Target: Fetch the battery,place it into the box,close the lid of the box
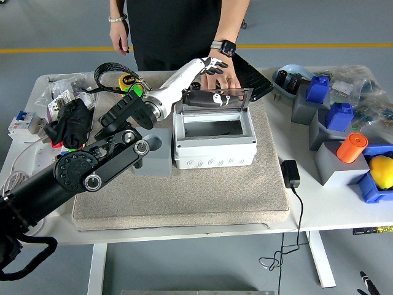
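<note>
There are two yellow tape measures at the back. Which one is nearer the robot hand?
The tape measure beside the box lid is nearer the robot hand. The other tape measure lies farther left, beyond the robot's forearm.

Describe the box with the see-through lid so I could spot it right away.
Find the beige mat in the middle of the white table. The box sits at its far middle: a pale grey plastic case, open on top, its smoky clear lid standing up at the back.

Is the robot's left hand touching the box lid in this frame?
Touching. Head view: the left hand lies across the raised lid's top edge with no gap visible.
</note>
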Controlling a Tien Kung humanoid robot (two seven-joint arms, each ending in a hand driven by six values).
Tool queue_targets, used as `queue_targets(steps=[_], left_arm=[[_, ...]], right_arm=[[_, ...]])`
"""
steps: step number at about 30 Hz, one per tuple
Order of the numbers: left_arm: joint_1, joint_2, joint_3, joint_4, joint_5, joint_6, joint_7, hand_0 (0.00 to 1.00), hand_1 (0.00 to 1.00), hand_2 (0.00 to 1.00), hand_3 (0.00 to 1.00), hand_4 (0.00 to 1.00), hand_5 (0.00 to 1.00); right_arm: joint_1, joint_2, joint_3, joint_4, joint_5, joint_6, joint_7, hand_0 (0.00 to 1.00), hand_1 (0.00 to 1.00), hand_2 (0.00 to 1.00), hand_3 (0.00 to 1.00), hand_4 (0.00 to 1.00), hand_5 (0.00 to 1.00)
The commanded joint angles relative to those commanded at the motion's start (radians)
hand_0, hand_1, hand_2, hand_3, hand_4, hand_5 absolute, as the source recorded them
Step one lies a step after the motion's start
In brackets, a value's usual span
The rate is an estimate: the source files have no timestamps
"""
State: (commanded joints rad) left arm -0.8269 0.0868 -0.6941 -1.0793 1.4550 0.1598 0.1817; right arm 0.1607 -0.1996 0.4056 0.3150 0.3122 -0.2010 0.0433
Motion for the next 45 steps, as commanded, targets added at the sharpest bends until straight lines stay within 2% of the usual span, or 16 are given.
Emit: queue_targets(steps=[3, 5, 6, 11, 12, 23, 33, 38, 41, 42, 45], left_arm=[[0.006, 0.005, 0.004, -0.007, 0.003, -0.018, 0.025, 0.827, 0.805, 0.782, 0.790, 0.998, 0.497], [0.012, 0.009, 0.007, -0.011, -0.005, -0.014, 0.025, 0.827, 0.805, 0.782, 0.790, 0.998, 0.497], [0.015, 0.011, 0.006, -0.014, -0.003, -0.018, 0.031, 0.629, 0.591, 0.613, 0.680, 0.998, 0.495], [0.032, 0.024, 0.002, -0.055, -0.014, -0.032, 0.048, 0.629, 0.591, 0.613, 0.680, 0.998, 0.495], [0.036, 0.026, 0.002, -0.065, -0.014, -0.035, 0.051, 0.462, 0.497, 0.557, 0.619, 0.998, 0.496], [0.082, 0.048, 0.013, -0.170, -0.023, -0.070, 0.094, 0.439, 0.461, 0.540, 0.597, 0.998, 0.495], [0.101, 0.046, 0.039, -0.168, -0.034, -0.077, 0.098, 0.431, 0.452, 0.534, 0.594, 0.998, 0.486], [0.107, 0.049, 0.028, -0.174, -0.045, -0.077, 0.092, 0.430, 0.454, 0.534, 0.591, 0.998, 0.486], [0.121, 0.052, 0.002, -0.183, -0.078, -0.056, 0.058, 0.430, 0.454, 0.534, 0.591, 0.998, 0.486], [0.130, 0.052, -0.013, -0.186, -0.102, -0.040, 0.035, 0.502, 0.576, 0.568, 0.602, 0.986, 0.465], [0.161, 0.055, -0.073, -0.192, -0.196, 0.005, -0.045, 0.502, 0.576, 0.568, 0.602, 0.986, 0.465]], right_arm=[[0.000, 0.000, 0.003, 0.000, -0.003, 0.000, 0.000, 0.726, 0.664, 0.653, 0.598, 0.998, 0.614], [0.000, 0.000, 0.004, 0.000, -0.004, 0.000, -0.001, 0.726, 0.664, 0.653, 0.598, 0.998, 0.614], [0.000, 0.000, 0.007, 0.001, -0.006, -0.001, 0.000, 0.726, 0.664, 0.653, 0.597, 0.998, 0.614], [-0.002, 0.000, 0.009, 0.001, -0.006, 0.000, 0.000, 0.726, 0.664, 0.653, 0.597, 0.998, 0.614], [-0.002, 0.000, 0.009, 0.001, -0.006, 0.000, 0.000, 0.726, 0.664, 0.653, 0.597, 0.998, 0.614], [-0.004, 0.001, 0.012, 0.001, -0.006, 0.000, 0.000, 0.726, 0.664, 0.653, 0.596, 0.998, 0.614], [-0.004, 0.002, 0.010, 0.001, -0.008, 0.000, -0.001, 0.726, 0.663, 0.653, 0.597, 0.998, 0.613], [-0.004, 0.002, 0.010, 0.001, -0.006, 0.000, -0.001, 0.726, 0.664, 0.654, 0.597, 0.998, 0.613], [-0.004, 0.002, 0.012, 0.001, -0.009, -0.001, -0.001, 0.726, 0.664, 0.654, 0.597, 0.998, 0.613], [-0.004, 0.002, 0.012, 0.001, -0.007, 0.000, -0.001, 0.726, 0.664, 0.653, 0.597, 0.998, 0.615], [-0.005, 0.003, 0.013, 0.001, -0.006, 0.000, 0.000, 0.726, 0.664, 0.653, 0.597, 0.998, 0.615]])
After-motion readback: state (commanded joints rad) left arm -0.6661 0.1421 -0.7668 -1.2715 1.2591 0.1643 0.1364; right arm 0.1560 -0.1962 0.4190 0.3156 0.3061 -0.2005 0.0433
